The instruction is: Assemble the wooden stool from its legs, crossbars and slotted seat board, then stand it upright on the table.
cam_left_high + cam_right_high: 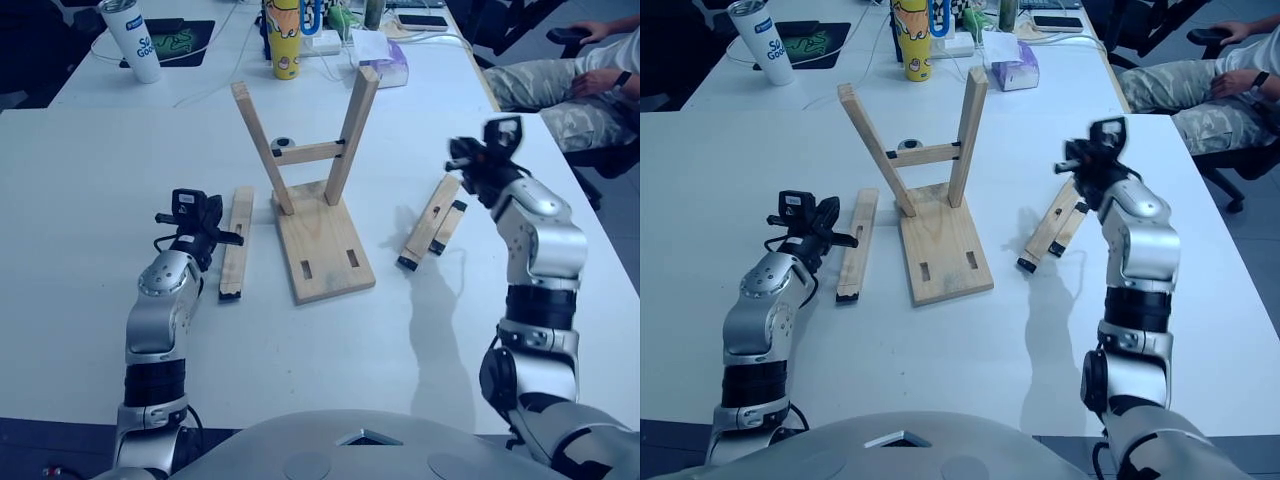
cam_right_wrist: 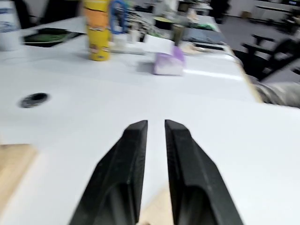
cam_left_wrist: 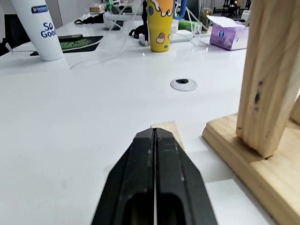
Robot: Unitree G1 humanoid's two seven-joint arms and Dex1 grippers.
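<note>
— What takes up the most room?

— The white worktop (image 1: 100,180). Near its middle lies the seat board (image 1: 325,250), flat and underside up.

— Anything fitted to it yet?

— Two legs (image 1: 262,148) stand in the far end of the board, leaning apart towards their tops, with a crossbar (image 1: 308,152) joining them about halfway up. The near end shows two empty slots (image 1: 307,268).

— And the other parts?

— A loose leg (image 1: 236,243) lies flat just beside the board on the robot's left. On the right, apart from the board, two more pieces (image 1: 432,218) lie side by side, one longer than the other; I cannot tell whether they touch.

— Where are the arms?

— The left gripper (image 3: 154,133) is low over the loose leg, near its far end, its jaws pressed together on nothing. The right gripper (image 2: 155,125) is raised above the far end of the two pieces on the right, its jaws a narrow gap apart and empty.

— Small things?

— At the back, on the adjoining desk, a white tumbler (image 1: 133,38), a yellow cup (image 1: 285,38) and a purple tissue box (image 1: 385,68). A round cable port (image 1: 283,145) sits in the worktop behind the crossbar.
</note>
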